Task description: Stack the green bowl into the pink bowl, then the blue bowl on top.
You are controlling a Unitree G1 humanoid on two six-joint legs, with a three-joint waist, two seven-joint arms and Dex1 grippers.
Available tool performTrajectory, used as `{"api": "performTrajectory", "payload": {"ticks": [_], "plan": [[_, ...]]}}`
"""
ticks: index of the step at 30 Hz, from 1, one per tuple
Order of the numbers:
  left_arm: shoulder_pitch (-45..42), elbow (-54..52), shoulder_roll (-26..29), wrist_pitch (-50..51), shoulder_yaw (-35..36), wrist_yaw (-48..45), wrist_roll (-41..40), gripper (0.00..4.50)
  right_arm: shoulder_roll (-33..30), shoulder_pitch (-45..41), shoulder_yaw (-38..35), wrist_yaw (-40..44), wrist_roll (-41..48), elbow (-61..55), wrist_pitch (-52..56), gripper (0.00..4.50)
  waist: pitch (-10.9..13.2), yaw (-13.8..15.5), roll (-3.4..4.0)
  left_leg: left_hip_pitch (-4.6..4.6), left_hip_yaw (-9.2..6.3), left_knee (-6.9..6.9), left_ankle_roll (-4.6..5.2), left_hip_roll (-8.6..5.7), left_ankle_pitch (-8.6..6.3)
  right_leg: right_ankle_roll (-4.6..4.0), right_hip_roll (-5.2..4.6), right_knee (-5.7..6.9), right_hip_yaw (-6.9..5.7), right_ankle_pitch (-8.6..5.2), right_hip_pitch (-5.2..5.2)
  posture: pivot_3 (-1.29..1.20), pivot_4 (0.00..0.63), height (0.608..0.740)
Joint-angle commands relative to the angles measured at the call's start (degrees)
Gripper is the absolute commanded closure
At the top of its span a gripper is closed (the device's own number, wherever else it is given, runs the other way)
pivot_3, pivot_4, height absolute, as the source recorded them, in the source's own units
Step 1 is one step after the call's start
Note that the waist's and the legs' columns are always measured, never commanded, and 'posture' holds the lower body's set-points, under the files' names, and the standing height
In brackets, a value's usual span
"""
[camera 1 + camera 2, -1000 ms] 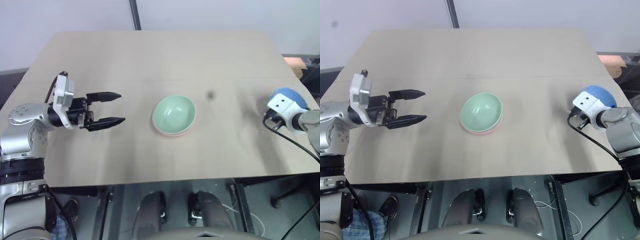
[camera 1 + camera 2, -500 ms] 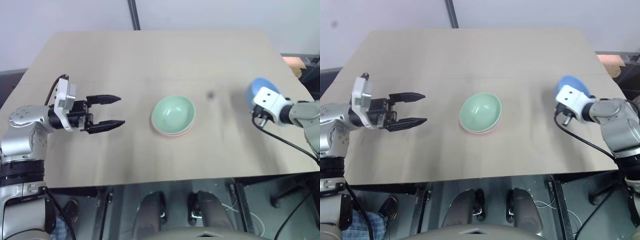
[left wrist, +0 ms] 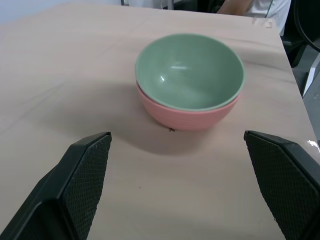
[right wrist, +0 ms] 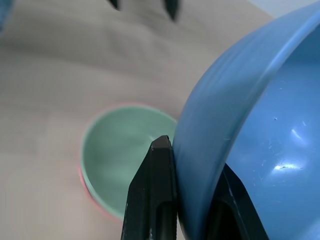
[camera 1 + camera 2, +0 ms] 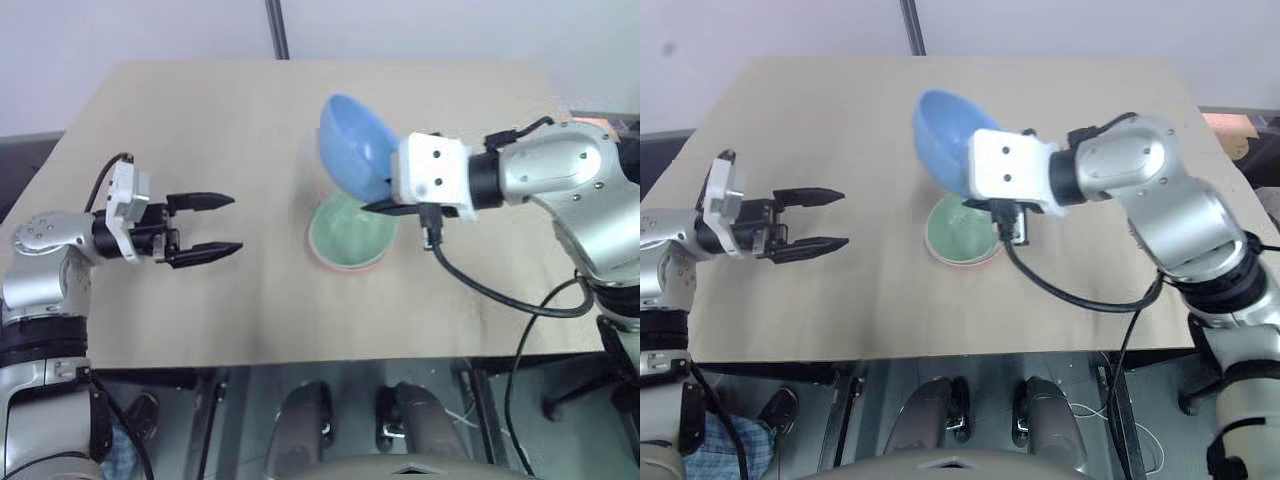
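Sky-blue bowl [image 5: 355, 145] pinched at rim by right hand [image 4: 186, 210], tilted above green bowl [image 3: 190, 70] nested in pink bowl [image 3: 187, 112] on tabletop [image 5: 200, 110]. Likely light, rigid, smooth; rim pinch may slip. Left hand [image 5: 222, 222] wide open, empty, well aside.

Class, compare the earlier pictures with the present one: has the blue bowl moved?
Yes. The blue bowl, pinched in the right claw, has travelled from the table's right edge leftward to hang tilted above the green bowl nested in the pink bowl.
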Motion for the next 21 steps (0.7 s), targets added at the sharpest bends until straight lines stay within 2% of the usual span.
{"api": "performTrajectory", "payload": {"ticks": [1,5,11,17,21], "plan": [[-1.75,1.0,0.5,-1.21,-0.38,-1.21,0.54,0.0,1.39,-2.21,2.26,-0.26,-2.39,-0.63,-2.13,4.45,-0.01,0.03,-0.01,0.0,0.0,0.0,0.0,0.0,0.0,0.0,0.0,0.0,-0.01,0.0,0.0,0.0,0.15,0.74],[-3.05,2.44,0.41,-1.63,-0.81,-1.8,0.84,0.0,3.49,-2.19,5.24,-0.9,-4.32,-0.31,-2.82,4.45,0.0,0.0,-0.01,-0.01,0.01,0.01,0.0,-0.02,0.0,-0.17,-0.02,-0.01,0.0,0.1,0.01,0.0,0.15,0.74],[-3.93,3.64,0.48,-2.23,-1.28,-2.82,1.0,0.0,4.91,-2.86,4.78,-2.19,-6.12,1.1,-1.58,1.84,0.0,-0.01,-0.01,-0.01,0.01,0.02,0.0,-0.01,0.0,-0.17,-0.01,0.01,0.0,0.1,0.01,0.0,0.15,0.74],[-4.8,4.66,0.34,-2.43,-1.75,-3.2,1.05,0.0,3.17,-4.61,-0.91,-2.12,-3.82,2.41,2.99,1.84,0.0,0.05,0.0,-0.01,0.0,0.03,0.0,0.0,0.0,-0.18,0.0,0.02,-0.02,0.11,0.01,0.0,0.15,0.74],[-5.25,5.02,0.32,-2.06,-1.77,-3.22,0.96,0.0,-0.66,-1.75,-5.46,-1.24,-1.44,1.12,6.83,1.84,-0.01,0.02,-0.01,-0.01,0.01,0.02,0.0,-0.01,0.0,-0.19,-0.01,0.0,-0.01,0.11,0.01,0.0,0.15,0.74]]}}
